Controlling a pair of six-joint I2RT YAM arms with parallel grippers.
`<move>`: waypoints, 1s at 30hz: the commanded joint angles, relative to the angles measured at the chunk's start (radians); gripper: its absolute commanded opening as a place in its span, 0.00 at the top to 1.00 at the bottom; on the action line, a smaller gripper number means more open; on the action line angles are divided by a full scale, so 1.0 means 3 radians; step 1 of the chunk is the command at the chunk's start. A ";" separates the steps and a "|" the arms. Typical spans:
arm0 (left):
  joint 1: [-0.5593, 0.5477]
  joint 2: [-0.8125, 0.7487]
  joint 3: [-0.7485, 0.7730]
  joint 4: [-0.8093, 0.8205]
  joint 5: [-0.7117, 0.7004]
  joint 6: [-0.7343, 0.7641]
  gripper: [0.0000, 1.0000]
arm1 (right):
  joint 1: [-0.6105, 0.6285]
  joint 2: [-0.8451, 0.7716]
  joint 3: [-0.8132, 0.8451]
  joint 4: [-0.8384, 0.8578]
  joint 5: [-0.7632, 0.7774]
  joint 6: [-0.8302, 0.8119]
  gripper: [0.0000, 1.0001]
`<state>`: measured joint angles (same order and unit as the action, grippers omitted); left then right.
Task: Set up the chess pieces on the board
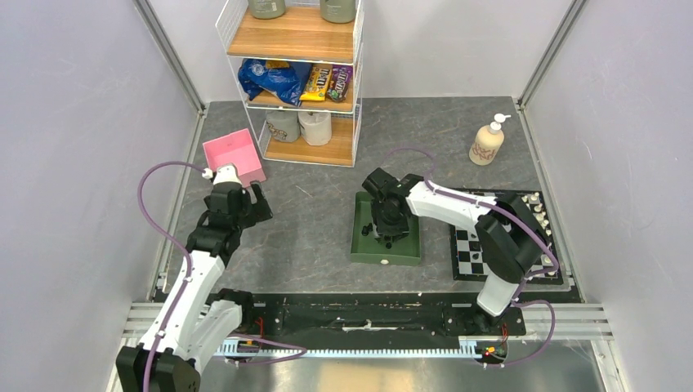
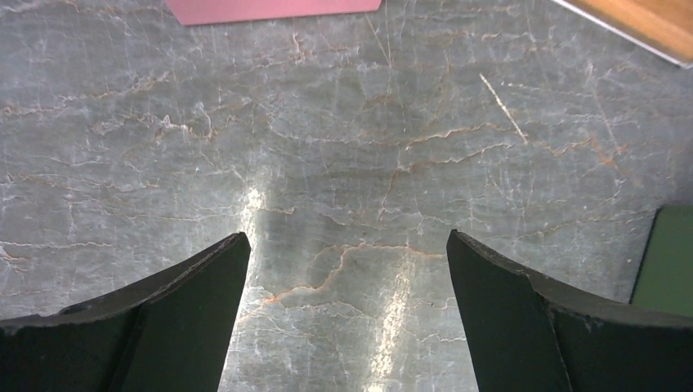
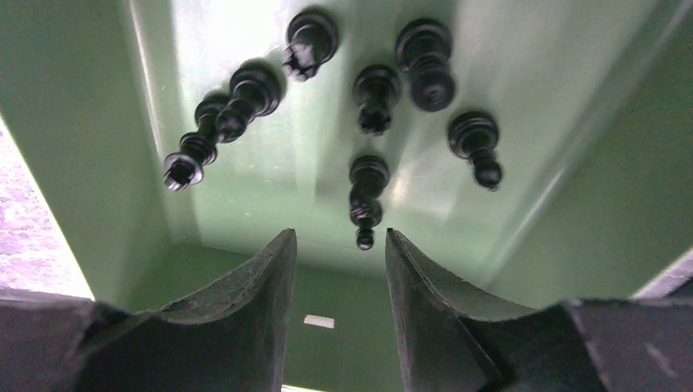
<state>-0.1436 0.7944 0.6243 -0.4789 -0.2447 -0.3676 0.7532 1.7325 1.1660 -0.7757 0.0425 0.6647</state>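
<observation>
So, top view first: the right arm is stretched out to its left with the wrist bent down, and the right gripper (image 1: pixel 384 231) sits low inside the green tray (image 1: pixel 359 245), right over a few black chess pieces (image 1: pixel 369 229) standing in there. The chessboard (image 1: pixel 467 249) is well off to the right of the tray, partly hidden by that arm, with white pieces (image 1: pixel 535 204) standing in a row along its far right edge. The left arm is folded up on the other side, with the left gripper (image 1: pixel 258 204) just beside the pink box (image 1: pixel 233 155). There's a cream pump bottle (image 1: pixel 488 143) at the back and a wire shelf (image 1: pixel 294 37) holding yellow and brown candy bags, but the print is too small to read. In the left wrist view, the left gripper (image 2: pixel 347 245) is spread wide with nothing in it, above bare grey marbled tabletop (image 2: pixel 343 131). The pink box (image 2: pixel 270 8) peeks in at the top and the green tray (image 2: pixel 670 253) at the right edge. In the right wrist view, the right gripper (image 3: pixel 337 238) is partly spread and pinching nothing. The black chess pieces (image 3: pixel 368 192) stand upright on the tray floor (image 3: pixel 531 73), the nearest one just past the gap between the fingertips, the rest scattered farther out. No writing shows here.
</observation>
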 commanded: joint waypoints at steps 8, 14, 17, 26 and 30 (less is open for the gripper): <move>-0.0007 0.0128 0.0166 -0.0039 0.0111 -0.0094 0.02 | 0.0239 0.0035 -0.0218 0.0200 0.0409 0.0263 0.49; -0.0008 0.0179 0.0179 -0.0024 0.0138 -0.0084 0.02 | 0.0245 0.0005 -0.0276 0.0222 0.0485 0.0284 0.51; -0.0007 0.0185 0.0180 -0.0024 0.0141 -0.0080 0.02 | 0.0245 0.0019 -0.0291 0.0245 0.0488 0.0275 0.56; -0.0007 0.0207 0.0189 -0.0014 0.0164 -0.0070 0.02 | 0.0244 0.0019 -0.0302 0.0290 0.0505 0.0235 0.75; -0.0007 0.0230 0.0194 -0.0017 0.0191 -0.0069 0.02 | 0.0242 -0.0048 -0.0292 0.0282 0.0516 0.0217 0.84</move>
<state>-0.1436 0.8589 0.6399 -0.5003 -0.2035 -0.3702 0.8219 1.7443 1.0790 -0.7109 0.1631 0.7300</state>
